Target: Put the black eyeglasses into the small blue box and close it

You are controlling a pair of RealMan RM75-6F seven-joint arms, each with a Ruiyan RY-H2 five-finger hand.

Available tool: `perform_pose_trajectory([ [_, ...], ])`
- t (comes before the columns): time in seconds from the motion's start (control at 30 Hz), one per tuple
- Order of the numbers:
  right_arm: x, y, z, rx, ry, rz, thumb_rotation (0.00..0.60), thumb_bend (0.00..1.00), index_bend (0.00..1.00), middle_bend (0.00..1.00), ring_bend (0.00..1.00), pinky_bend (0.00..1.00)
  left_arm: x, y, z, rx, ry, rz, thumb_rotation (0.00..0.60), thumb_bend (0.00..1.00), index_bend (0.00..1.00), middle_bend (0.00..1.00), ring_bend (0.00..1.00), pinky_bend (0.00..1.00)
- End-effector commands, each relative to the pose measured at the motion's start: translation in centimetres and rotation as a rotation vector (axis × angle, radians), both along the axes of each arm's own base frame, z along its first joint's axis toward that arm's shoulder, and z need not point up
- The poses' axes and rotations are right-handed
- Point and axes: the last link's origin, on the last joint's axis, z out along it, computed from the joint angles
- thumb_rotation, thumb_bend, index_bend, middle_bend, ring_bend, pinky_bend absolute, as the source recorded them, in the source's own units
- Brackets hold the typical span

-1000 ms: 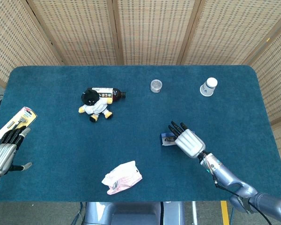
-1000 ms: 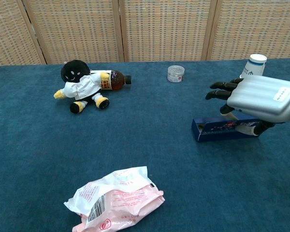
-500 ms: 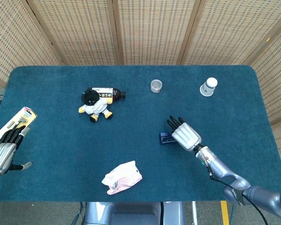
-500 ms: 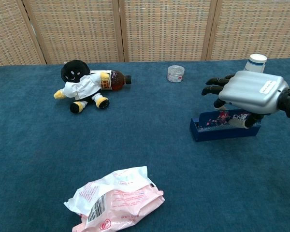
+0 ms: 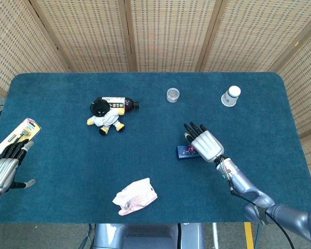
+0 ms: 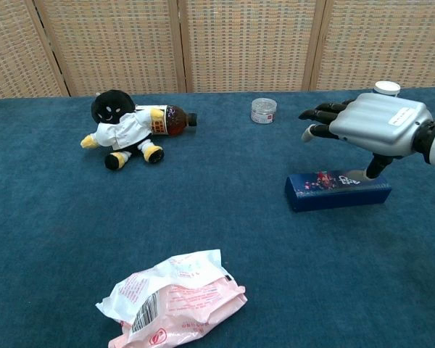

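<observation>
Metallic right robot hand point(image 6: 377, 119) hovers over the flat, closed rectangular blue box point(image 6: 338, 191).

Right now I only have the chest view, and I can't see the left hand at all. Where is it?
Observer: In the head view the left hand is at the near left corner of the table, fingers apart, holding nothing.
Operator: Okay. The right hand hides most of the paper cup for me. Are they touching?
Observer: No. From above, the paper cup stands well apart from the right hand, further back on the table.
</observation>
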Motion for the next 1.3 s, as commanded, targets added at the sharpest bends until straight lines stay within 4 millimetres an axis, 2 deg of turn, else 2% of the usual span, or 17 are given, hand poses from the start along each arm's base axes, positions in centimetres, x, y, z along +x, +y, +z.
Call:
perform_pose_trajectory([
  [0.03, 0.2, -0.1, 0.2, -0.013, -0.025, -0.004, 0.600, 0.20, 0.10, 0.00, 0.00, 0.23, 0.0, 0.0, 0.0, 0.001, -0.001, 0.000, 0.600, 0.00, 0.00, 0.00, 0.00, 0.00],
  [0.23, 1.0, -0.1, 1.4, -0.010, -0.113, -0.020, 0.600, 0.06, 0.04, 0.00, 0.00, 0.22, 0.0, 0.0, 0.0, 0.002, -0.001, -0.001, 0.600, 0.00, 0.00, 0.00, 0.00, 0.00],
  [0.3, 1.3, 0.2, 1.8, 0.034, -0.127, -0.045, 0.600, 0.01, 0.02, 0.00, 0.00, 0.17, 0.0, 0.0, 0.0, 0.001, -0.001, -0.001, 0.600, 0.00, 0.00, 0.00, 0.00, 0.00],
  [0.4, 1.5, 0.8, 2.3, 0.146, -0.116, -0.121, 0.600, 0.00, 0.00, 0.00, 0.00, 0.10, 0.0, 0.0, 0.0, 0.001, 0.000, 0.000, 0.600, 0.00, 0.00, 0.00, 0.00, 0.00],
  [0.47, 1.7, 0.9, 2.4, 0.183, -0.106, -0.146, 0.600, 0.00, 0.00, 0.00, 0.00, 0.08, 0.0, 0.0, 0.0, 0.000, 0.000, -0.001, 0.600, 0.00, 0.00, 0.00, 0.00, 0.00],
  [0.87, 0.2, -0.3, -0.8, 0.193, -0.055, -0.189, 0.600, 0.00, 0.00, 0.01, 0.00, 0.08, 0.0, 0.0, 0.1, 0.004, -0.003, 0.001, 0.600, 0.00, 0.00, 0.00, 0.00, 0.00],
  [1.0, 0.0, -0.5, -1.4, 0.183, -0.062, -0.182, 0.600, 0.00, 0.06, 0.12, 0.00, 0.08, -0.1, 0.1, 0.1, 0.005, -0.005, 0.005, 0.600, 0.00, 0.00, 0.00, 0.00, 0.00],
  [1.1, 0.0, -0.6, -1.8, 0.186, -0.076, -0.182, 0.600, 0.00, 0.12, 0.17, 0.00, 0.09, -0.1, 0.1, 0.1, 0.003, -0.005, 0.005, 0.600, 0.00, 0.00, 0.00, 0.00, 0.00],
  [1.3, -0.2, -0.9, -2.2, 0.175, -0.094, -0.169, 0.600, 0.01, 0.34, 0.32, 0.01, 0.09, -0.1, 0.2, 0.0, 0.001, -0.003, 0.009, 0.600, 0.00, 0.00, 0.00, 0.00, 0.00],
])
